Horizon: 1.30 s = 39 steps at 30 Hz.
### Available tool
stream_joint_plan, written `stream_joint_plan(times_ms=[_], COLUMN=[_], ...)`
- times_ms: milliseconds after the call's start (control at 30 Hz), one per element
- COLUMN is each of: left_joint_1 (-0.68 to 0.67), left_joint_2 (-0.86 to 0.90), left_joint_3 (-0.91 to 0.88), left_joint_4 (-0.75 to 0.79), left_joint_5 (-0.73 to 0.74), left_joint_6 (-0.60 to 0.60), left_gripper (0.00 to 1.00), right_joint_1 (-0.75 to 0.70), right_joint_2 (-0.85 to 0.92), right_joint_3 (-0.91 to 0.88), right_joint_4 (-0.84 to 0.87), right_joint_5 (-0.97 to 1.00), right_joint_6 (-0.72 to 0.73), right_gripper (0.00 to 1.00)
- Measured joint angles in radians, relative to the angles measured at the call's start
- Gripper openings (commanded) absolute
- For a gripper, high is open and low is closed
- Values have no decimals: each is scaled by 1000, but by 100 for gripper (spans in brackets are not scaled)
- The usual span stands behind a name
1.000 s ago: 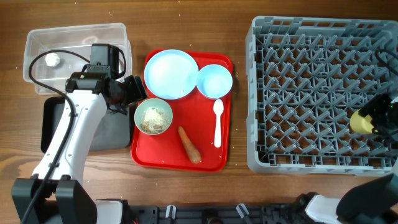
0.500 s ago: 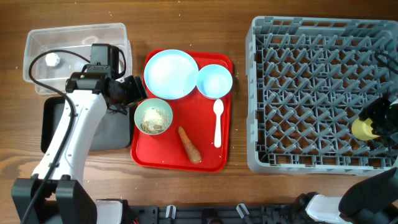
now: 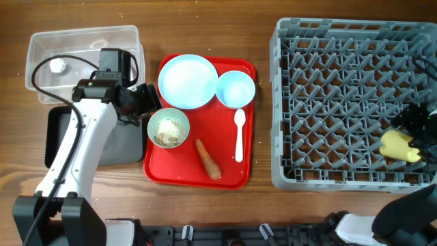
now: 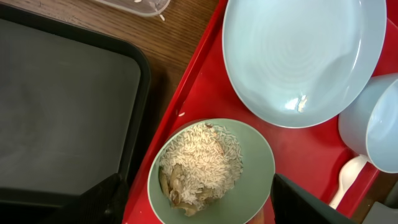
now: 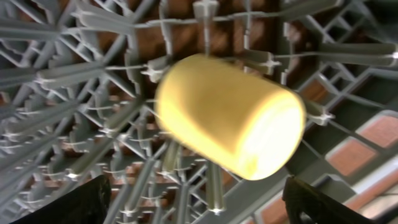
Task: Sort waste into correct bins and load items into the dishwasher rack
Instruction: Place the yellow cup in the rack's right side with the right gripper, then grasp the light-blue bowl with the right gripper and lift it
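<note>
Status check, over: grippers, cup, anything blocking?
Left gripper open over rice bowl. Right gripper open; yellow cup lying on its side in rack. Plate close beside bowl, nothing over it.

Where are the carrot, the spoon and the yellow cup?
carrot (image 3: 208, 159), overhead view, middle of its body.
spoon (image 3: 239, 142), overhead view, on the handle.
yellow cup (image 5: 217, 118), right wrist view, on its side wall.
</note>
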Motion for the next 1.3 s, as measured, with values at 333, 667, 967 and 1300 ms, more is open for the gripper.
stream_joint_plan(times_ms=[333, 667, 967, 1300], left_joint_1=[0, -8, -29, -29], left_joint_2=[0, 0, 0, 0], left_joint_3=[0, 0, 0, 0], left_joint_4=[-18, 101, 37, 5], left_joint_5=[0, 8, 16, 15], left_joint_6=[0, 11, 19, 19], left_gripper=[75, 74, 75, 74], right_joint_1=[18, 362, 870, 1066], right_joint_2=[-2, -105, -96, 152], right_joint_3=[0, 0, 0, 2], right_joint_4=[78, 123, 454, 636], right_joint_5=[-404, -503, -313, -77], right_joint_6=[-153, -239, -151, -24], right_gripper=[96, 93, 93, 70])
